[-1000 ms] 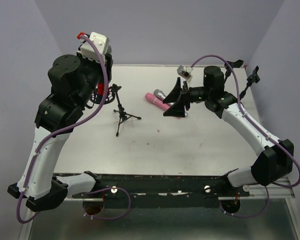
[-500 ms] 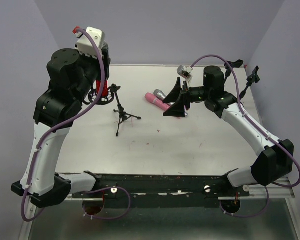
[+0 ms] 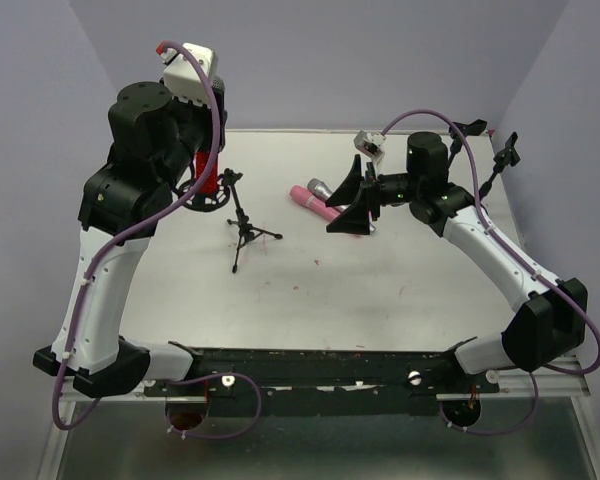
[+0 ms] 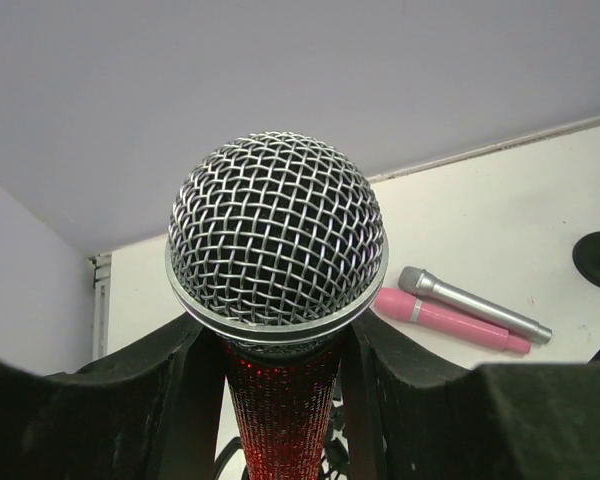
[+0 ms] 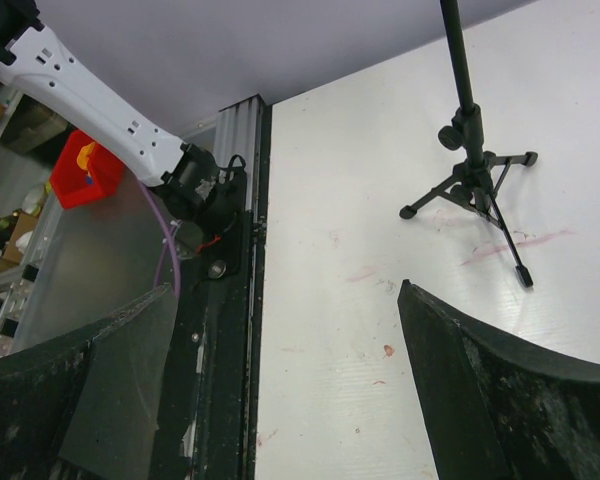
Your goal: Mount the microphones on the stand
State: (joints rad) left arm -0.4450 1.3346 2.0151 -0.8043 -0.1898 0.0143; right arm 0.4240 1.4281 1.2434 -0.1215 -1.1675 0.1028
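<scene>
Table [image 3: 380,290]: white top, matt. Faint red smears [image 3: 318,263] near centre and by stand feet.

Item 1: tripod stand [image 3: 242,225]. Black, small, upright, left of centre. Three legs splayed on surface.

Item 2: pink microphone [image 3: 315,205]. Lying flat, right of tripod stand, apart from it.

Item 3: silver-grey microphone [image 3: 320,187]. Lying flat, touching pink microphone on its far side, parallel to it. Both heads toward left.

Item 4: two taller black stands [image 3: 500,160]. Far right corner, feet hidden behind arm.
</scene>
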